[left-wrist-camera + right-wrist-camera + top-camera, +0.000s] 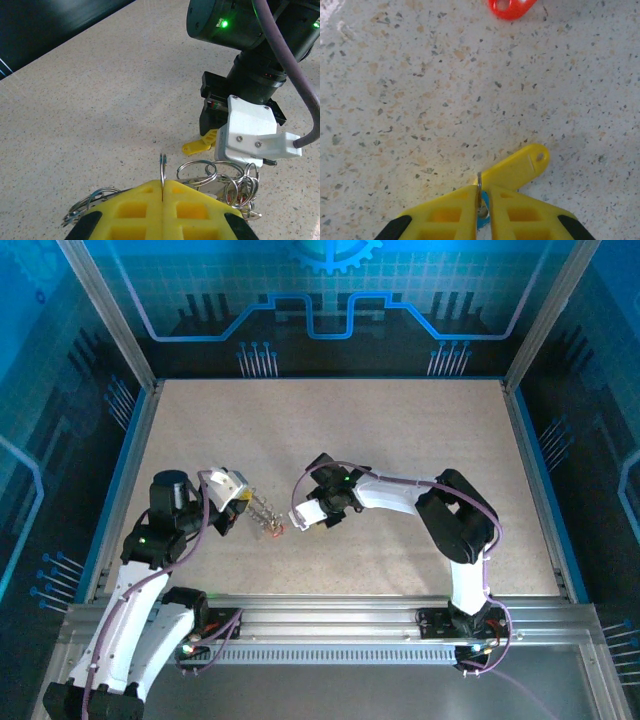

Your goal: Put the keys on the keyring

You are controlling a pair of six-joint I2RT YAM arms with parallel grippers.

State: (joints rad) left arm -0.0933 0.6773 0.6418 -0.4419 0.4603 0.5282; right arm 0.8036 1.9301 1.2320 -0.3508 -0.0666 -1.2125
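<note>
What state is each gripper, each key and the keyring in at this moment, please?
left gripper: shut on the keyring.
keyring: clamped edge-on, small rings bunched along it.
right gripper: part open around the yellow key.
yellow key: its ring between the fingers, tag sticking out, not on the keyring.
red key: hanging on the keyring.

Speckled beige tabletop (400, 440), enclosed by dark wall panels (200, 280) printed with blue circuit patterns; aluminium posts (105, 312) rise at the far corners and a ribbed metal rail (340, 622) spans the near edge.
</note>
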